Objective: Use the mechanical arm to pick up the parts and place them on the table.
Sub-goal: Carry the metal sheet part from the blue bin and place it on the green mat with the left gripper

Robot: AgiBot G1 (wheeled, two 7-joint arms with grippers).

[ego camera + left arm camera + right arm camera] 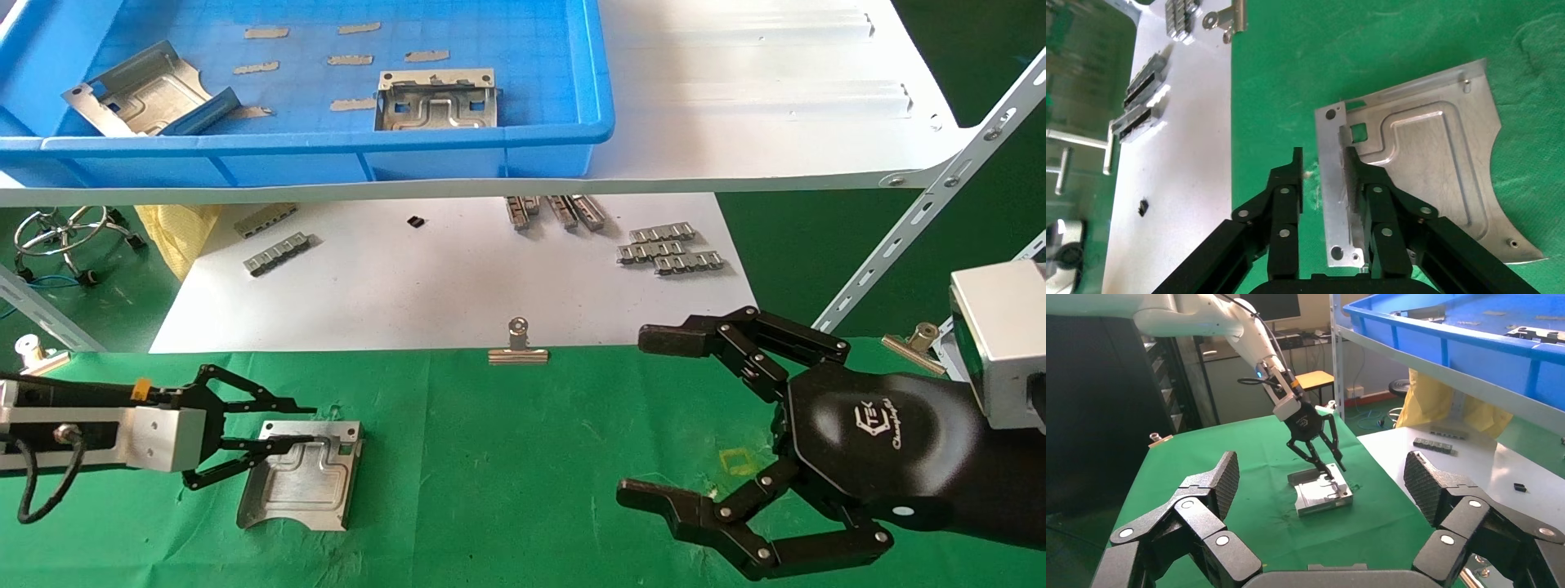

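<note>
One silver part (301,475) lies flat on the green table (507,482) at the front left. My left gripper (309,425) is open and straddles the part's bent-up edge (1332,184). One finger (1358,177) rests against the inner side of that edge, while the other finger (1291,177) stands apart from it over the cloth. My right gripper (645,416) hovers wide open over the right of the table, holding nothing. Two more parts (143,91) (437,102) lie in the blue bin (327,139) on the white shelf.
Below the shelf, a white sheet (425,286) carries grey ribbed strips (670,249). A metal clip (518,345) sits on the table's far edge, and another clip (914,340) lies at the right. A slanted shelf strut (923,204) rises beside my right arm.
</note>
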